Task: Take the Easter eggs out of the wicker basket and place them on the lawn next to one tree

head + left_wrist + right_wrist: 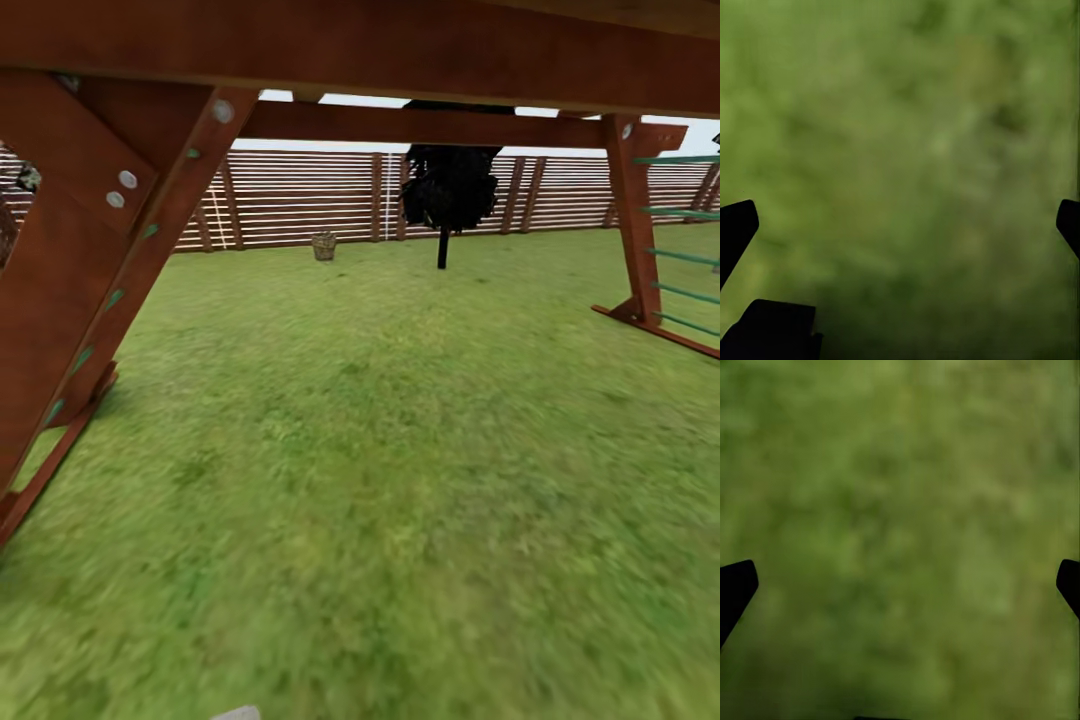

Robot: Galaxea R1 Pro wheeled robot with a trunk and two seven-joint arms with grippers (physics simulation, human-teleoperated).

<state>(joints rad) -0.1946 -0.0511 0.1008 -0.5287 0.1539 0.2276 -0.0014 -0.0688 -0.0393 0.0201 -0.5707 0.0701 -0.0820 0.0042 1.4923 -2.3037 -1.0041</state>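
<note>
Grass is spreading out ahead as the robot is looking from under a red-brown wooden play frame (90, 240) toward the wicker basket (323, 245), which is standing on the lawn (380, 420) far off, just in front of the slatted fence (300, 195). Whether eggs are lying inside it is too small to tell.

Both arms are hanging over bare grass: the left gripper (900, 225) is showing its fingertips spread wide with nothing between them, and the right gripper (900, 585) is standing equally wide and empty.

The step in hand looks to be the approach to the basket. Doing it well probably means steering straight across the open grass, stopping with the basket within easy reach and centred between the arms.

Beside the basket, a thin black-trunked dark tree (447, 190) is standing near the fence; it is not the pale-trunked kind. Frame legs and green rungs (680, 260) are flanking the path, so the base should be keeping clear of them.
</note>
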